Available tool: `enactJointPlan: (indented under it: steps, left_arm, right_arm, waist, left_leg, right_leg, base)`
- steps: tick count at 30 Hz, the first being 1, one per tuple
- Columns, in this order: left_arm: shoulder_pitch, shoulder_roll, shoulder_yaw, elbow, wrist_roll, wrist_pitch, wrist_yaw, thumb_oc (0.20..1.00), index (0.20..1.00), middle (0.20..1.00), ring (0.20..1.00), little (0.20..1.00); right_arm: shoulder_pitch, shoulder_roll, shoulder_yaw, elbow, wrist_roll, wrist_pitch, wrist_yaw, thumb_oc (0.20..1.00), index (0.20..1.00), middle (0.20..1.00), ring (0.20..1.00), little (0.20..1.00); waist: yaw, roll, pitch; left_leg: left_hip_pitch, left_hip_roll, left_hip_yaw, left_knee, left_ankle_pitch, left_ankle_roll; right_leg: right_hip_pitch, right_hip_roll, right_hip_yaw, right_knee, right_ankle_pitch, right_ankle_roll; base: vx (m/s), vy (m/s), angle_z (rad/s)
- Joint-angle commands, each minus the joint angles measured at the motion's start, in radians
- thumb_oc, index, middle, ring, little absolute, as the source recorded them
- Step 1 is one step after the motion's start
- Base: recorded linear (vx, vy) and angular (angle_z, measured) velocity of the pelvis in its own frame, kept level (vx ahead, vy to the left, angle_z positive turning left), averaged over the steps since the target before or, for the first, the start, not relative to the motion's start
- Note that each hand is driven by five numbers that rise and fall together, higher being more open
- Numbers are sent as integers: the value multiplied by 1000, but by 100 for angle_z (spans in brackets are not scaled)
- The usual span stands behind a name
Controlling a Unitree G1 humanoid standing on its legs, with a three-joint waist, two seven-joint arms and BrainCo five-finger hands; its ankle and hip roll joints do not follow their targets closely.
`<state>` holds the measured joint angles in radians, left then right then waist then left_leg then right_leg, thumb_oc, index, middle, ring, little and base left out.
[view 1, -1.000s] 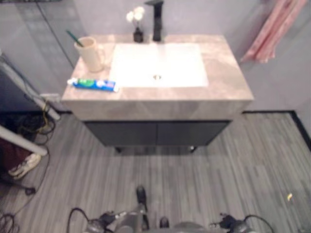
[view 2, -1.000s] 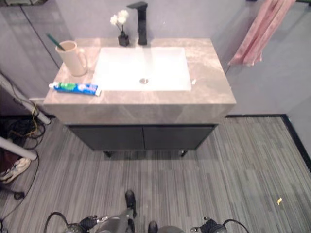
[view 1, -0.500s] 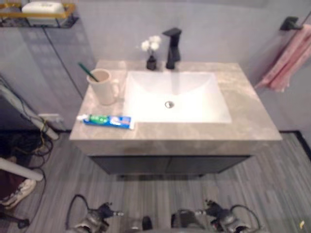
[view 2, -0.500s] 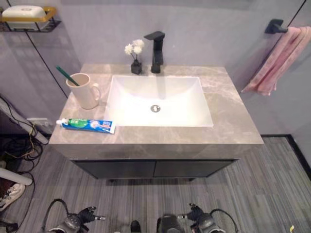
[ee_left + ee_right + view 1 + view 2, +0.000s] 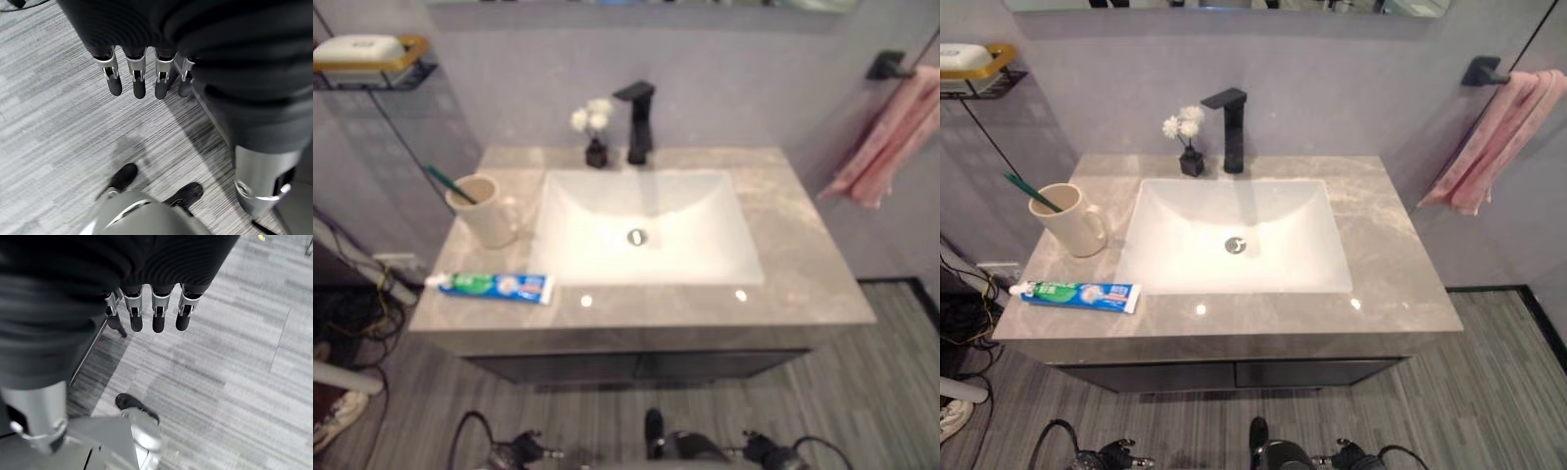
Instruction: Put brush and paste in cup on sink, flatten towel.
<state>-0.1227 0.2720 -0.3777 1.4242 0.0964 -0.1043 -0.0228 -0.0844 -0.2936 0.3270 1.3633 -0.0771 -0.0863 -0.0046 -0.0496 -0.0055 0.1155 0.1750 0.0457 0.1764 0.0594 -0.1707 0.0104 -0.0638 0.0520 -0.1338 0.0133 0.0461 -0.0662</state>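
Note:
A beige cup (image 5: pixel 1070 227) stands at the left of the grey sink counter (image 5: pixel 1400 284), and a green toothbrush (image 5: pixel 1031 192) leans in it. In front of the cup, a blue and green toothpaste tube (image 5: pixel 1077 294) lies flat near the counter's front edge. On the right wall, a pink towel (image 5: pixel 1487 137) hangs bunched from a black bar. My left hand (image 5: pixel 139 78) hangs low over the floor with straight fingers and holds nothing. My right hand (image 5: pixel 157 313) hangs the same way, also open and empty. Both are just short of the counter.
A white basin (image 5: pixel 1234 235) fills the counter's middle, with a black faucet (image 5: pixel 1230 125) and a small vase of white flowers (image 5: pixel 1187 147) behind it. A wire shelf with soap (image 5: pixel 969 64) is on the left wall. Cables lie on the floor at the left (image 5: pixel 960 323).
The camera has moved closer to the vanity and tilted up, so the counter now looks larger and the wall and towel bar show. Nothing on the counter has moved.

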Motion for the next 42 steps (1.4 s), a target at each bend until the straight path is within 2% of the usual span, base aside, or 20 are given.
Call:
enactJointPlan:
  steps: [1, 2, 6, 8, 9, 10, 14, 16, 19, 23, 30, 36, 37, 40, 41, 42]
  left_arm:
    - [-3, 9, 4, 32, 11, -16, 20, 1000, 1000, 1000, 1000, 1000]
    - [-6, 6, -2, 30, 16, -16, 23, 1000, 1000, 1000, 1000, 1000]
    - [-24, 7, -13, 21, 18, -18, 30, 1000, 1000, 1000, 1000, 1000]
    - [-32, 9, -19, 12, 20, -21, 33, 1000, 1000, 1000, 1000, 1000]
    - [-39, 6, -27, 2, 21, -21, 41, 1000, 1000, 1000, 1000, 1000]
    - [-39, 6, -28, 2, 21, -21, 41, 1000, 1000, 1000, 1000, 1000]
    - [-40, 7, -26, 2, 14, -24, 48, 1000, 1000, 1000, 1000, 1000]
    - [-33, 4, -26, 8, 15, -26, 48, 1000, 1000, 1000, 1000, 1000]
    - [-23, -2, -30, 15, 30, -24, 46, 1000, 1000, 1000, 1000, 1000]
    - [-24, -9, -43, 11, 40, -29, 47, 1000, 1000, 1000, 1000, 1000]
    - [-26, 4, -26, -8, 15, -41, 61, 1000, 1000, 1000, 1000, 1000]
    - [-43, 11, -33, -36, 22, -51, 79, 1000, 1000, 1000, 1000, 1000]
    - [-106, 27, -41, -33, 21, -39, 95, 1000, 1000, 1000, 1000, 1000]
    - [90, 14, -88, -186, 105, -87, 90, 1000, 1000, 1000, 1000, 1000]
    - [174, 74, -115, -372, 131, -117, 43, 1000, 1000, 1000, 1000, 1000]
    - [179, 79, -114, -381, 129, -113, 39, 1000, 1000, 1000, 1000, 1000]
  right_arm:
    - [-32, -31, 29, 38, 3, -12, -10, 1000, 1000, 1000, 1000, 1000]
    - [-44, -45, 26, 26, 13, -16, -17, 1000, 1000, 1000, 1000, 1000]
    - [-67, -67, 30, 7, 21, -21, -20, 1000, 1000, 1000, 1000, 1000]
    - [-72, -78, 31, 4, 20, -21, -26, 1000, 1000, 1000, 1000, 1000]
    - [-71, -84, 25, 14, 21, -16, -30, 1000, 1000, 1000, 1000, 1000]
    - [-71, -84, 25, 14, 21, -16, -30, 1000, 1000, 1000, 1000, 1000]
    - [-60, -79, 21, 41, 15, -14, -31, 1000, 1000, 1000, 1000, 1000]
    - [-48, -79, 11, 55, 14, -14, -31, 1000, 1000, 1000, 1000, 1000]
    - [-27, -78, -9, 73, 16, -7, -28, 1000, 1000, 1000, 1000, 1000]
    - [-20, -65, -9, 82, 9, -2, -26, 1000, 1000, 1000, 1000, 1000]
    - [-45, -31, 45, 51, -30, -4, -24, 1000, 1000, 1000, 1000, 1000]
    - [-69, -15, 100, 49, -85, -1, -27, 1000, 1000, 1000, 1000, 1000]
    - [-75, -6, 119, 54, -111, 3, -24, 1000, 1000, 1000, 1000, 1000]
    - [-72, -9, 119, 55, -114, -7, -51, 1000, 1000, 1000, 1000, 1000]
    - [-82, -45, 106, 58, -97, -19, -57, 1000, 1000, 1000, 1000, 1000]
    - [-81, -44, 106, 58, -97, -19, -57, 1000, 1000, 1000, 1000, 1000]
  waist:
    - [-4, -13, -24]
    - [-5, -14, -20]
    - [-9, -15, -3]
    - [-16, -15, 0]
    - [-21, -20, -2]
    - [-21, -20, -2]
    - [-23, -24, -19]
    - [-26, -15, -27]
    - [-32, 16, -47]
    - [-35, 39, -57]
    - [-3, 27, -64]
    - [17, 8, -74]
    - [11, 3, -80]
    - [75, -3, -54]
    - [114, 3, -38]
    - [110, 1, -39]
  left_leg:
    - [-120, -78, -8, -39, 47, 31]
    - [-139, -69, -7, 2, 39, 16]
    - [-189, -49, 11, 114, 16, -9]
    - [-204, -30, 38, 128, 24, -19]
    - [-201, -8, 59, 94, 55, -28]
    - [-199, -9, 59, 90, 57, -28]
    - [-175, 3, 14, 11, 100, -31]
    - [-161, 7, 2, -34, 120, -34]
    - [-110, 2, 14, -122, 130, -35]
    - [-85, -20, 12, -145, 119, -21]
    - [-67, -47, 16, -147, 89, 11]
    - [-68, -53, -1, -147, 77, 15]
    - [-63, -52, 2, -147, 74, 12]
    - [-72, -59, -51, -147, 81, 15]
    - [-86, -64, -94, -147, 95, 15]
    - [-87, -65, -98, -147, 96, 15]
  right_leg:
    - [69, 2, 87, 39, -150, 73]
    - [89, 2, 84, 4, -143, 64]
    - [110, -3, 72, -28, -138, 47]
    - [121, -8, 55, -48, -136, 41]
    - [126, -18, 40, -52, -137, 36]
    - [126, -18, 39, -52, -137, 36]
    - [122, -24, 44, -48, -141, 31]
    - [123, -29, 41, -50, -144, 32]
    - [133, -30, 35, -62, -148, 44]
    - [147, -49, 40, -82, -131, 62]
    - [161, -73, 64, -92, -113, 88]
    - [169, -79, 49, -100, -113, 96]
    - [173, -78, 51, -100, -115, 98]
    - [187, -86, -5, -99, -124, 96]
    - [191, -91, -51, -95, -128, 98]
    - [192, -91, -55, -95, -129, 98]
  base:
    - [45, -283, 6]
    - [44, -284, 10]
    - [-6, -210, 10]
    - [-13, -171, 23]
    - [-11, -113, 22]
    - [-1, -90, 30]
    - [39, 0, 15]
    - [53, 92, -10]
    - [81, 183, 1]
    - [75, 252, -4]
    - [43, 167, -7]
    - [18, 63, 1]
    - [23, 19, 10]
    - [-50, -13, 6]
    - [-72, -26, 38]
    - [-67, -23, 77]
